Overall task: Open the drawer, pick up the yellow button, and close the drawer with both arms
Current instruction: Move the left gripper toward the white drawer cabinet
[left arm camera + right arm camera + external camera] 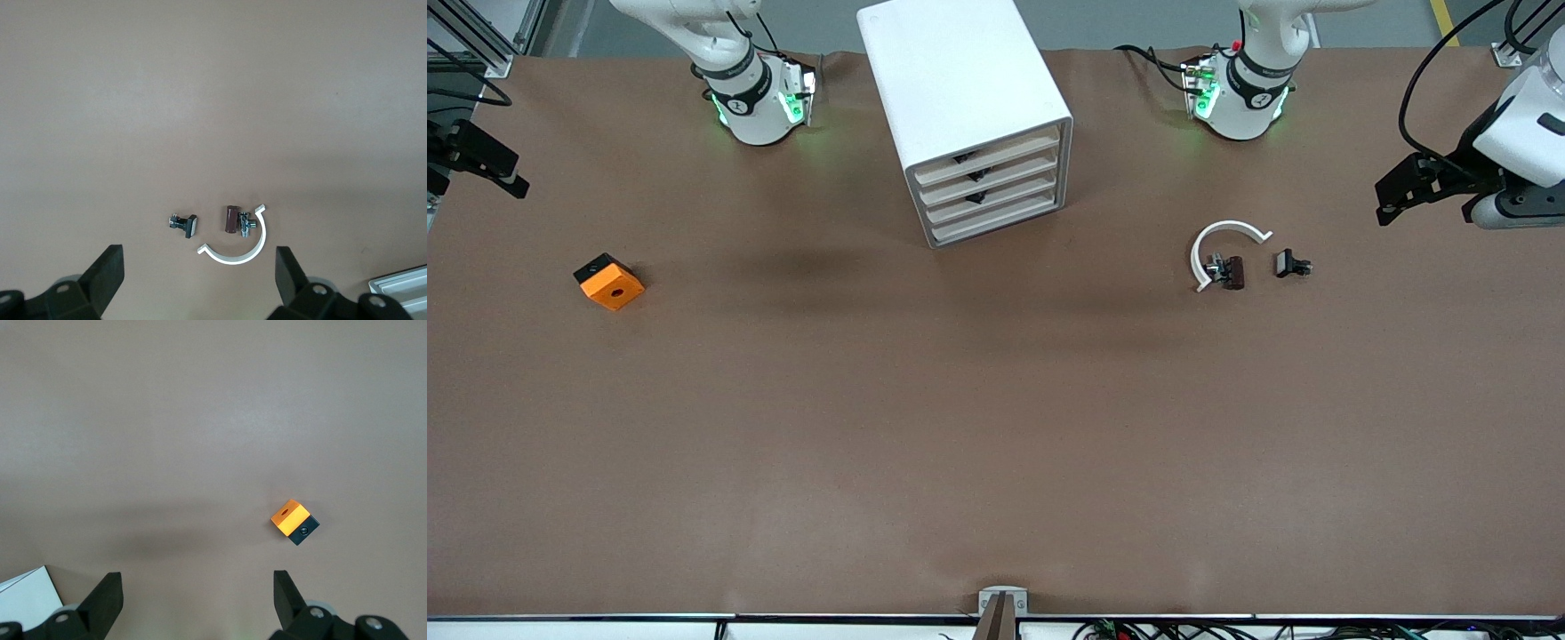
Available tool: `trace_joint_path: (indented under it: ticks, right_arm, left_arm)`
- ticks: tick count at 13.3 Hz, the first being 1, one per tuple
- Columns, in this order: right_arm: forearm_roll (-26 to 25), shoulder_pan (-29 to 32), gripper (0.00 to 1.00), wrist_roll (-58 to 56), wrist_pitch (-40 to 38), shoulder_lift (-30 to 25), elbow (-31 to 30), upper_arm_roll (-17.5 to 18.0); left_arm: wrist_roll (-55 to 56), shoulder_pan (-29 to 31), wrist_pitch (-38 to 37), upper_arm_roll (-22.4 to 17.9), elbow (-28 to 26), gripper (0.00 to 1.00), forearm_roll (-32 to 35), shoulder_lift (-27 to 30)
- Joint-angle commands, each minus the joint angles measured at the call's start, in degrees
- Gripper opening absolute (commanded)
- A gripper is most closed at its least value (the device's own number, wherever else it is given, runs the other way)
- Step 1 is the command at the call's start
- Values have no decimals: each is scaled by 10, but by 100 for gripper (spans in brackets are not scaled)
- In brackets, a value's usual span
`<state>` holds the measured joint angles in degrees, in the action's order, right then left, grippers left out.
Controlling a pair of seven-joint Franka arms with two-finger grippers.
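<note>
A white cabinet (969, 116) with three drawers is seen standing on the brown table (996, 427), between the two arm bases, and all three drawers are seen pushed in. The button is not seen anywhere on the table; where it lies cannot be told. An orange block (609, 282) with a centre hole is laid toward the right arm's end of the table, well apart from the cabinet. Toward the left arm's end, a white curved clip (1221, 249) is laid, with a small brown and metal part (1227, 270) touching its inner side and a small black part (1291, 264) just beside it. The left gripper (1423, 191) is held up at the left arm's end of the table, with its fingers (107, 273) spread wide and nothing between them. The right gripper (485, 164) is held at the right arm's end, its fingers (107, 597) likewise spread and empty.
</note>
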<state>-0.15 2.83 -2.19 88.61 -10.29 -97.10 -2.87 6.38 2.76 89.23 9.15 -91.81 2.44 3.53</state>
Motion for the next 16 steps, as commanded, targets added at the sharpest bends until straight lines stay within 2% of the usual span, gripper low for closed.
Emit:
trace_joint_path:
  ticks: [1, 5, 8, 11, 16]
  right_arm:
    - [-2, -5, 100, 1, -4, -4, 7, 0]
    - [-2, -5, 100, 1, -4, -4, 7, -1]
    - [-2, -5, 100, 1, -4, -4, 8, 0]
    - [-1, -5, 100, 1, -4, -4, 7, -1]
    - [-1, -5, 100, 1, -5, -4, 7, -1]
  left_arm:
    - [-4, 2, -3, 3, 9, 100, -7, -4]
    - [0, 1, -2, 3, 23, 100, -9, -16]
    - [3, 1, 3, 2, 33, 100, -67, -33]
    - [-3, -11, 4, 3, 79, 100, -67, -88]
    - [5, -49, 11, 3, 80, 100, -69, -171]
